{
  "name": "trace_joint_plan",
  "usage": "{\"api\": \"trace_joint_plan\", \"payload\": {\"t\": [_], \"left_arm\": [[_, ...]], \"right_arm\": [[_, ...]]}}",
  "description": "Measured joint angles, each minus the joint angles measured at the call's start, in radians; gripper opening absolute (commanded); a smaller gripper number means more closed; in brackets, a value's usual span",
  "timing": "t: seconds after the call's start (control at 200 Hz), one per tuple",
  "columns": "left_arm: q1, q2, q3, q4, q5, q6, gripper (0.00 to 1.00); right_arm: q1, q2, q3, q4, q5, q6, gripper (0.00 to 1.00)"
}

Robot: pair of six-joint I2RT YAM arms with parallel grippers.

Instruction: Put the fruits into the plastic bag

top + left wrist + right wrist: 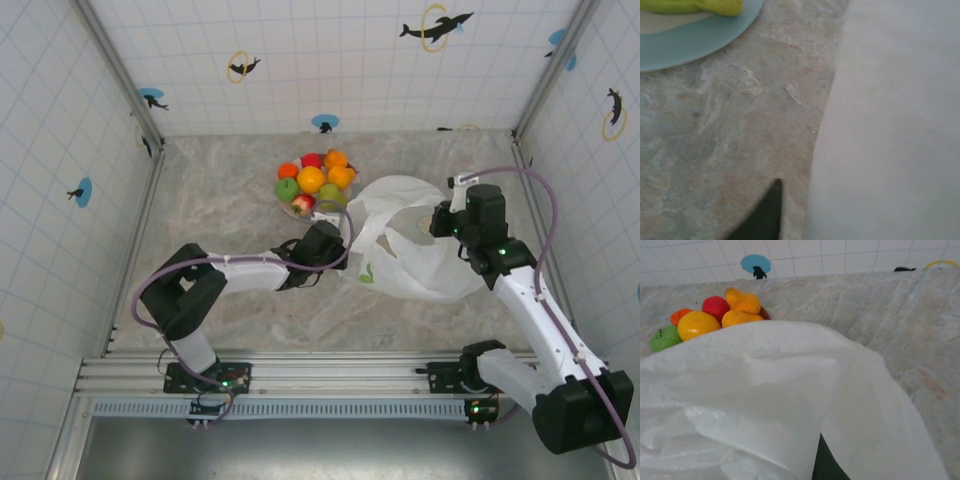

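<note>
The plate (690,45) runs off the edge — plastic bag (890,125) blurred, seemingly featureless.

The fruits (315,180), small glossy orange, green, yellow and red pieces, lie heaped together outside the bag. The plastic bag (415,255), white, translucent and crumpled, lies just right of them, one loop handle toward them.

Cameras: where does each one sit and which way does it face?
Top external: above and behind, looking down at the table; left arm and right arm show.
Left wrist: low over the table, facing plate and bag; one dark fingertip.
Right wrist: above the bag, facing fruits and back wall; dark fingertip.
Shared: bag in all three.
</note>
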Motion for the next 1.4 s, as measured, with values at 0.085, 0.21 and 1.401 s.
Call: {"api": "trace_joint_plan", "payload": {"t": [0.085,0.21,1.401], "left_arm": [[0.0,-0.051,-0.061,0.022,0.045,0.004,0.69],[0.0,-0.171,-0.149,0.041,0.111,0.013,0.8],[-0.323,-0.082,0.219,0.124,0.56,0.215,0.04]], "right_arm": [[-0.004,0.017,-0.022,0.012,-0.035,0.031,0.0],[-0.01,0.024,-0.081,0.053,-0.089,0.099,0.0],[-0.004,0.097,-0.173,0.278,-0.028,0.369,0.0]]}}
